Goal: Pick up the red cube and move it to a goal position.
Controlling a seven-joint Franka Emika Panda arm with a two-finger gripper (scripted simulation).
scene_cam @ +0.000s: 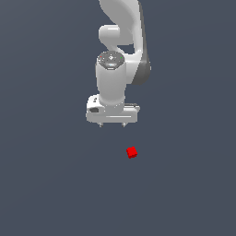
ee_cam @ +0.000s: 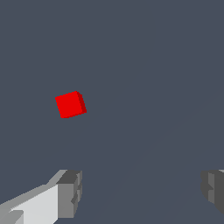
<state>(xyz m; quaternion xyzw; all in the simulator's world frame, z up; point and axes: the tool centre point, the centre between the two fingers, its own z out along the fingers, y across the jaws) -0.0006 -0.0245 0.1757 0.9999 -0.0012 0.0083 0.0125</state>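
1. In the exterior view the white arm [scene_cam: 122, 37] is reaching down from the top edge, where its upper links are being cut off by the frame, so its base is not showing.
2. The gripper [scene_cam: 112, 125] is pointing straight down, and only the two short fingertips are peeking out below the white hand body; the rest of each finger is being hidden behind that body.
3. The fingertips are standing well apart and are holding nothing.
4. The red cube [scene_cam: 132, 152] is sitting on the plain dark floor [scene_cam: 50, 184], lower in the picture than the gripper and slightly toward the exterior view's right, apart from both fingertips.
5. In the wrist view one finger [ee_cam: 70, 193] is showing with its grey pad, while the other finger [ee_cam: 213, 189] is being clipped by the frame edge.
6. There the red cube [ee_cam: 70, 104] is lying outside the gap between the fingers, clear of both.
7. The floor is showing no texture or shadow, so the gripper's height above it is hard to judge.
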